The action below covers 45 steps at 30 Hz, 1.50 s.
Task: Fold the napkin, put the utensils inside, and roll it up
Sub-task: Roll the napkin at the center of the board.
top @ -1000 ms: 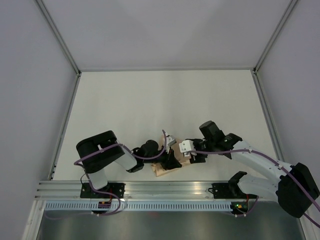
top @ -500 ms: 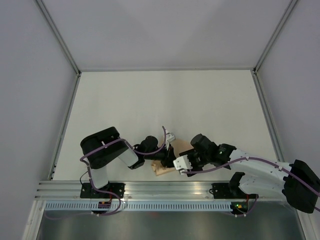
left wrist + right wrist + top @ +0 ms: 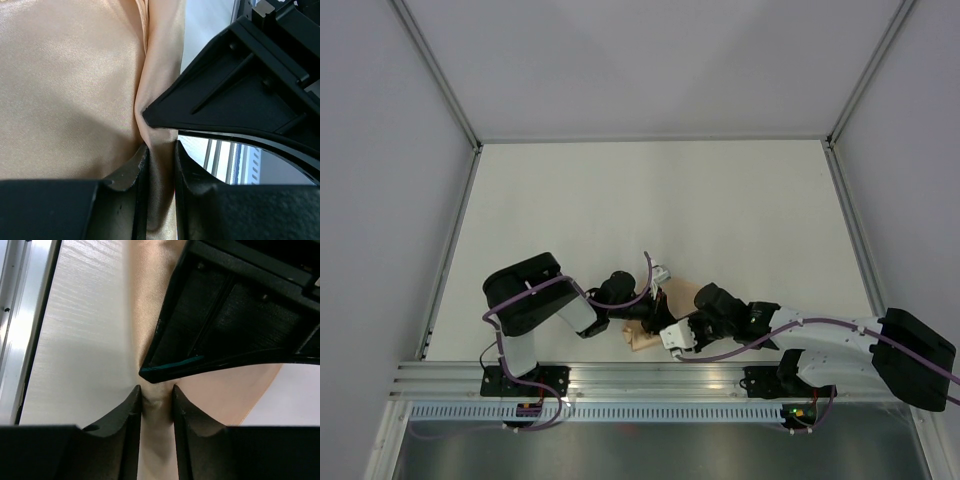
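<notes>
R gripper (image 3: 155, 394) moved in beside L gripper (image 3: 160, 150), both pinching napkin (image 3: 65, 85).

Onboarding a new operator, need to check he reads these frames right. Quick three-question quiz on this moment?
1. True or false: the napkin lies at the far edge of the table.
2. In the left wrist view, what sits between the left jaws? A) a fork B) a fold of the napkin C) nothing
3. What do the right jaws grip, and does any utensil show in the three views?

Key
1. False: it lies near the near edge, between the two arms.
2. B
3. The napkin; no utensil shows.
</notes>
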Available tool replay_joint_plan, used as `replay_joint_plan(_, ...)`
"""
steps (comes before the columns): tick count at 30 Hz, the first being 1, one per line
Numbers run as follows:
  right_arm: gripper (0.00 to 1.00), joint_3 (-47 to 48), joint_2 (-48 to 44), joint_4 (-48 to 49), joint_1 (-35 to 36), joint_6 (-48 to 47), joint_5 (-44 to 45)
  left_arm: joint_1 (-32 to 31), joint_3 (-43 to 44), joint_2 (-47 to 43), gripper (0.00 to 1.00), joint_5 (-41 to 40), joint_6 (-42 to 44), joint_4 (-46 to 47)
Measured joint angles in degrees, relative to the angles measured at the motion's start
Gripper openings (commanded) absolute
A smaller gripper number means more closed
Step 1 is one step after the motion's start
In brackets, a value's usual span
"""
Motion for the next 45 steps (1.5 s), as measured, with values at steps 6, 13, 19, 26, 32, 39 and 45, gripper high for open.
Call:
replay_joint_plan(6, 0.01, -0.11, 1.01, 1.97, 0.09, 0.44, 0.35, 0.79, -0.04, -2.27, 0.38, -0.07, 0.42, -3.67)
replay_joint_plan(13, 0.00, 2.60, 4.13, -0.33, 0.26, -0.24, -0.04, 4.48, 0.35, -11.02, 0.47, -1.66, 3.85, -18.67)
replay_joint_plan(19, 0.00, 5.86, 6.60, -4.50, 0.26, -0.74, -0.37, 11.21, 4.37, -20.70, 0.47, -10.27, 9.14, -35.01)
replay_joint_plan(26, 0.01, 13.75, 13.46, -12.66, 0.02, -0.98, -1.79, 15.96, 12.44, -31.71, 0.58, -28.04, 12.35, -46.40)
replay_joint_plan(32, 0.00, 21.35, 20.70, -19.98, -2.93, -2.08, -6.27, 21.18, 18.36, -43.19, 0.60, -39.58, 16.98, -51.43)
replay_joint_plan(39, 0.01, 35.63, 35.21, -35.01, -10.40, -3.54, -16.22, 21.44, 22.88, -50.18, 0.61, -41.97, 22.69, -51.82)
replay_joint_plan(45, 0.00, 43.36, 44.28, -43.98, -16.87, -3.48, -26.05, 20.22, 23.98, -53.18, 0.56, -37.99, 26.67, -51.84)
